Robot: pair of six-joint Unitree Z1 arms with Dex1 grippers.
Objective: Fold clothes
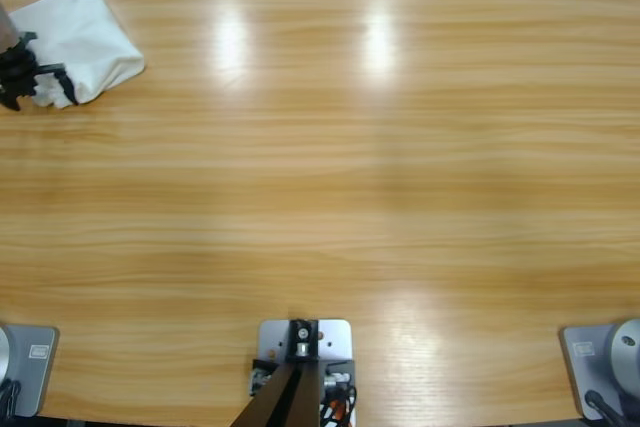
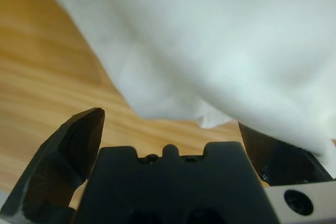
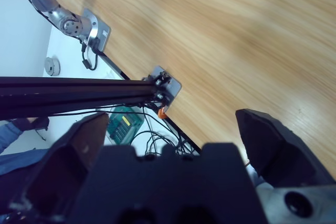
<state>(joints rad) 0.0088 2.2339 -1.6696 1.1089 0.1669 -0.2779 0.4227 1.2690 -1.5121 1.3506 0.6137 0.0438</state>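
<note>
Up in the far left corner of the worktop (image 1: 330, 177), as the high view shows it, the white T-shirt (image 1: 75, 37) lies gathered into a compact, rumpled bundle, well away from the broad bare stretch of wood that fills the rest of that view. At the bundle's left lower edge sits the left gripper (image 1: 30, 77), coming in from the left side of the picture, its black fingers touching the cloth. From the left wrist view, the T-shirt (image 2: 220, 40) fills most of the frame as soft white folds, with a small corner of fabric hanging down just above the gripper's body. Its fingers (image 2: 68, 150) stand apart: the one on the left of that view is clear of the cloth over bare wood, while the one on the right is partly covered by the draping fabric, so nothing is pinched between them. The right gripper (image 3: 173, 145) does not appear in the high view; in its own wrist view its fingers (image 3: 273, 145) are spread wide with nothing between them, and it looks down over the wooden worktop's edge, well apart from the T-shirt.
</note>
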